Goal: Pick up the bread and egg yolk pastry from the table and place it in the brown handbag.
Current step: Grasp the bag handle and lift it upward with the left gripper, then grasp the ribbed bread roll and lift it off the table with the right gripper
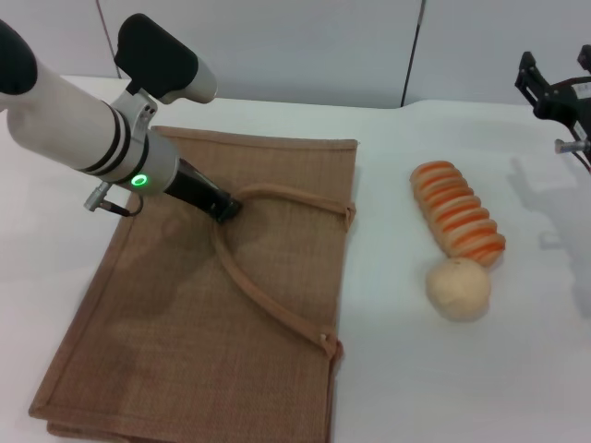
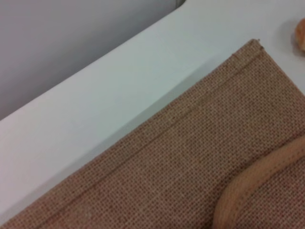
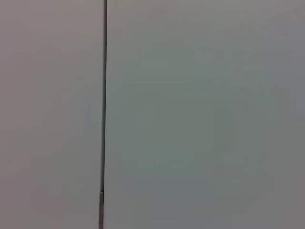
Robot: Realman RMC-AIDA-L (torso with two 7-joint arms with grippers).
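The brown handbag (image 1: 231, 305) lies flat on the white table, left of centre; its woven cloth also fills the lower right half of the left wrist view (image 2: 190, 162). My left gripper (image 1: 226, 208) is down on the bag's upper part, its dark tip closed on the top of one looped handle (image 1: 277, 196), which also shows in the left wrist view (image 2: 252, 179). The bread (image 1: 457, 212), striped orange and cream, lies to the right of the bag. The egg yolk pastry (image 1: 458, 288), a pale round ball, touches the bread's near end. My right gripper (image 1: 554, 92) hangs at the far right, well above the foods.
The white table (image 1: 397, 388) runs back to a grey wall (image 1: 305, 46). The right wrist view shows only that wall (image 3: 190, 114). The bag's second handle (image 1: 277, 309) lies across the cloth.
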